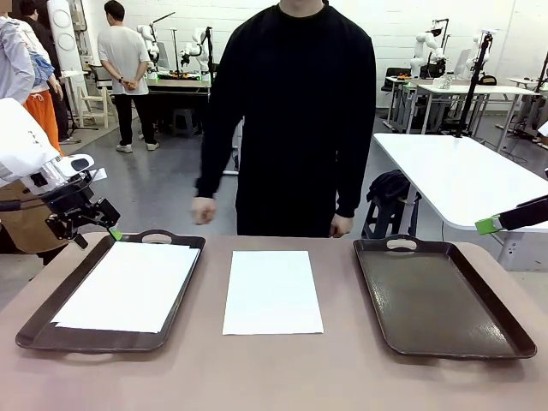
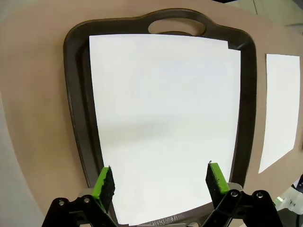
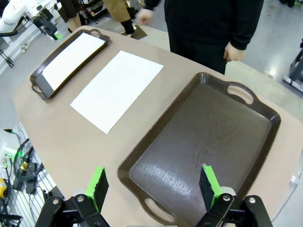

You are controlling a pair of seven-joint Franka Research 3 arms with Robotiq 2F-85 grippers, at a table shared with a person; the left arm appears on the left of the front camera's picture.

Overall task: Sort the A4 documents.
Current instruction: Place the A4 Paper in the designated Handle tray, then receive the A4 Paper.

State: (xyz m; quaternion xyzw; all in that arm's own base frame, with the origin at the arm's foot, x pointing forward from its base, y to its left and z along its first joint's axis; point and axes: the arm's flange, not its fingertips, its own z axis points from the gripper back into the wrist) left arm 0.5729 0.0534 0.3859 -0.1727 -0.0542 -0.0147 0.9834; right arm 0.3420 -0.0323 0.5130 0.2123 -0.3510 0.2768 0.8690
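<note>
A4 documents (image 1: 272, 291), at least 3 plain white thin rectangular paper sheets, lie flat on the light brown table (image 1: 274, 377). The tray sheets rest stacked inside the dark brown rectangular handled left tray (image 1: 31, 330), near the table's left edge. They cover most of the tray floor, and their near edges stop short of the tray's near rim. The middle sheet (image 1: 272, 304) lies bare on the table between the 2 trays, touching neither, its long sides running from the near edge toward the far edge. The matching dark brown right tray (image 1: 445, 300) sits near the table's right edge with nothing in it.

The left gripper (image 1: 107, 229) hovers over the far left corner of the left tray. In its wrist view its green pads (image 2: 105, 185) stand wide apart above the tray sheets, with nothing between them. The right gripper (image 3: 154, 187) hangs high off the table's right edge, looking down on the right tray, jaws spread wide and empty.

A person in a black sweater (image 1: 291, 111) stands at the far edge, both hands hanging down.
</note>
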